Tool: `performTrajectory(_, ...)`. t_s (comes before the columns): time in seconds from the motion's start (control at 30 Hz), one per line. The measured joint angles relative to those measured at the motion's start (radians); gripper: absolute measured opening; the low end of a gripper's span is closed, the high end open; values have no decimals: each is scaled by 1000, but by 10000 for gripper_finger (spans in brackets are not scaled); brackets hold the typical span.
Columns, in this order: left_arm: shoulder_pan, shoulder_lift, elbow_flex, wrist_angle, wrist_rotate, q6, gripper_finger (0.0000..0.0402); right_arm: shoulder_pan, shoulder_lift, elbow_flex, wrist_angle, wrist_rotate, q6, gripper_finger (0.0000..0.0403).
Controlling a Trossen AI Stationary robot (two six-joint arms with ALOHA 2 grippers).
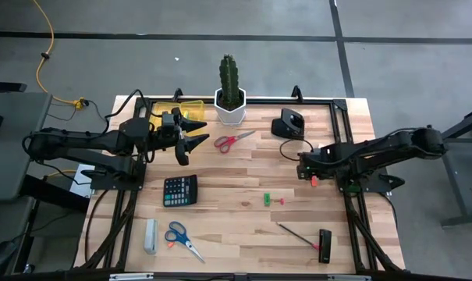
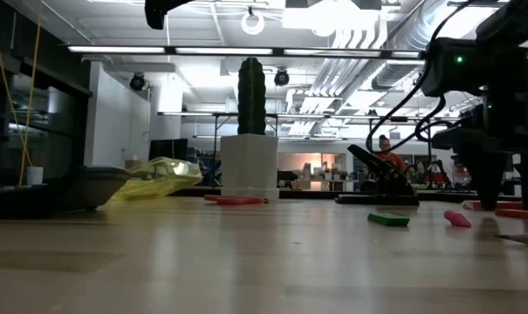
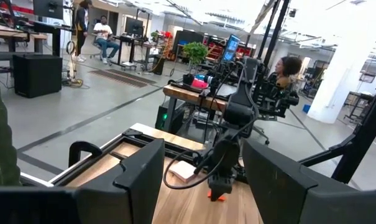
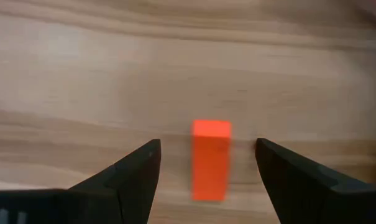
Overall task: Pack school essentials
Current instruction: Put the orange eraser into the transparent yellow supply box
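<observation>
My right gripper (image 4: 207, 144) points down over the right part of the table (image 1: 243, 168), open, its fingers standing on either side of a small orange block (image 4: 210, 158) that lies flat on the wood and touches neither finger. My left gripper (image 1: 195, 134) hovers open and level at the far left, beside a yellow bag (image 1: 177, 109). Red-handled scissors (image 1: 234, 140), a green piece (image 1: 267, 200), a pink piece (image 1: 281, 201), blue-handled scissors (image 1: 182, 240) and a thin dark stick (image 1: 296, 234) lie flat on the table.
A potted cactus (image 1: 229, 90) stands at the far edge, with a black stapler-like object (image 1: 289, 125) to its right. A black calculator (image 1: 179, 190), a pale grey bar (image 1: 150, 236) and a small black item (image 1: 324, 244) lie nearer. People sit in the room beyond.
</observation>
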Motion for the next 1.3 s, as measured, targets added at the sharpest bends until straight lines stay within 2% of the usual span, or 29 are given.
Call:
performTrajectory(0.13,0,0,0,0,0,0,207,20,7,-2,1,0,22,247)
performTrajectory(0.23,0,0,0,0,0,0,207,35,13,-1,-6,3,28,225)
performTrajectory(0.7,0,0,0,0,0,-4,207,46,19,4,-45,3,21,65)
performTrajectory(0.77,-1,0,0,0,0,-30,207,47,16,22,-44,-25,-2,47)
performTrajectory(0.87,-1,-2,0,0,0,-71,207,47,-4,63,-37,-10,-51,32)
performTrajectory(0.97,-1,-2,0,1,0,-69,207,47,-30,115,-16,55,-117,30)
performTrajectory(1.1,-1,-2,0,1,2,-48,207,47,-70,177,151,148,-295,37)
performTrajectory(1.3,-1,-2,0,-1,27,-54,207,47,-83,210,672,195,-620,38)
